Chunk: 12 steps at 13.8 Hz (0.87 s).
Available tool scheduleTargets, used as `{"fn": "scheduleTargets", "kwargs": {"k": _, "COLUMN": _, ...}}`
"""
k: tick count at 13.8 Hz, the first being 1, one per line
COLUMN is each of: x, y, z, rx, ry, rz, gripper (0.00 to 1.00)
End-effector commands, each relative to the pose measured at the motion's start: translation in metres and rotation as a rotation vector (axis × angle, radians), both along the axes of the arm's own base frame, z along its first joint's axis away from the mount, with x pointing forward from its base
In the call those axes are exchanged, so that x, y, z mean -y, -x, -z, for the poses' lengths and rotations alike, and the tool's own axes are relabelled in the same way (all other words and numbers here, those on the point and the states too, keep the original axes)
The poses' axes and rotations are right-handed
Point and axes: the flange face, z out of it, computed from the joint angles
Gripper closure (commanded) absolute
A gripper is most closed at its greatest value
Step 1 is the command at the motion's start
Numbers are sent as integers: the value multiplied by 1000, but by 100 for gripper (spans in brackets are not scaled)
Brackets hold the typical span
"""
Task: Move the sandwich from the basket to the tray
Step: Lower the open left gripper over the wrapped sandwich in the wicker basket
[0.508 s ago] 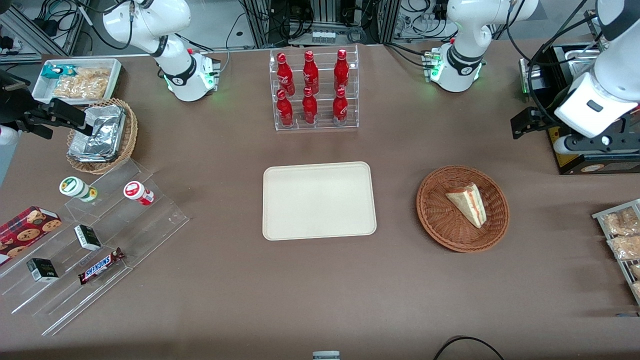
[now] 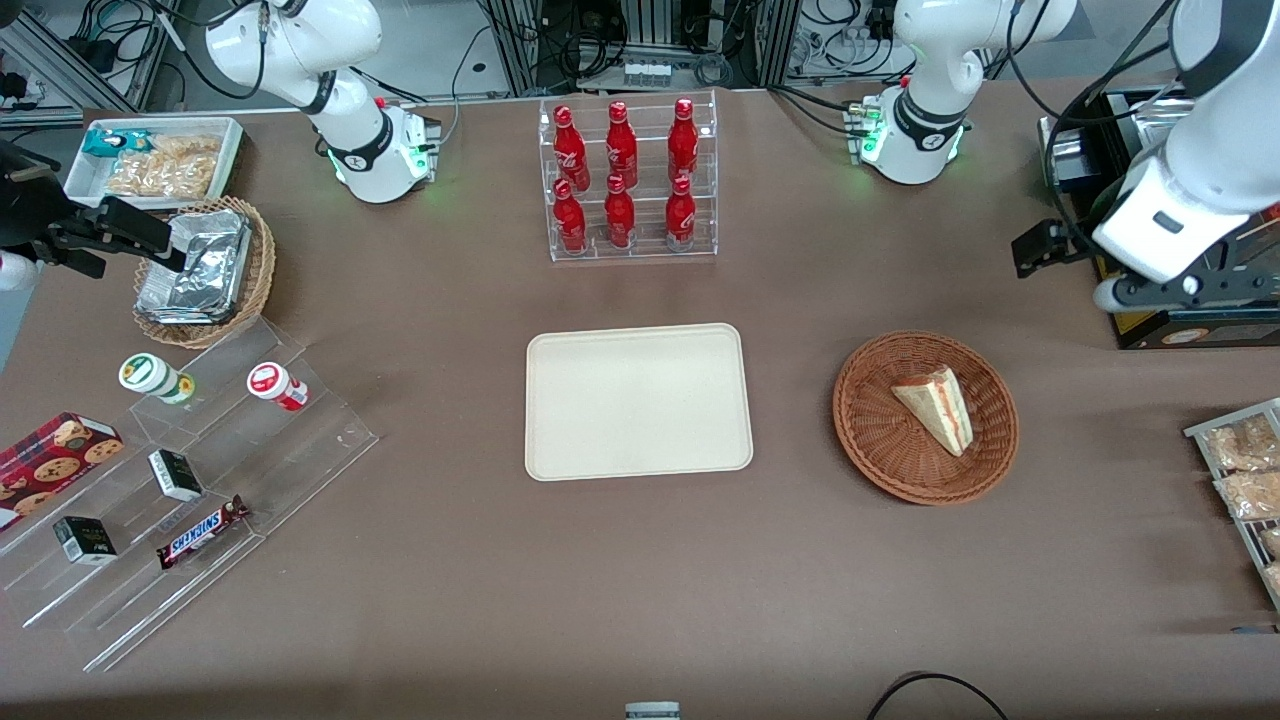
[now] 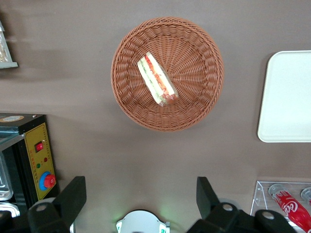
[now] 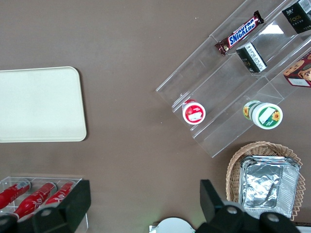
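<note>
One cream tray sits bare mid-table. Toward our working arm's end, the reddish wicker basket holds the sandwich wedge. Our gripper hovers high, fingers spread open and empty; we judge the approach stage, next descending onto the sandwich.

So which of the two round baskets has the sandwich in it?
The reddish-brown basket, beside the tray, holds the sandwich. The lighter tan basket holds foil packets. The open gripper hovers above the table nearby.
</note>
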Motion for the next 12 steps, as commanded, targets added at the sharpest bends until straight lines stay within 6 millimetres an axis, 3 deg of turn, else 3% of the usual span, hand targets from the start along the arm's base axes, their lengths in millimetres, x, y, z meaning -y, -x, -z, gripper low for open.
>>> {"fn": "scheduleTargets", "kwargs": {"k": 1, "x": -5, "y": -22, "z": 33, "rx": -18, "ry": -2, "rz": -19, "gripper": 0}}
{"fn": "scheduleTargets", "kwargs": {"k": 5, "x": -13, "y": -39, "z": 109, "rx": -47, "ry": -6, "rz": -86, "gripper": 0}}
{"fn": "scheduleTargets", "kwargs": {"k": 9, "x": -11, "y": -26, "z": 186, "rx": 14, "ry": -10, "rz": -167, "gripper": 0}}
{"fn": "scheduleTargets", "kwargs": {"k": 12, "x": -9, "y": -13, "z": 221, "rx": 41, "ry": -28, "rz": -325, "gripper": 0}}
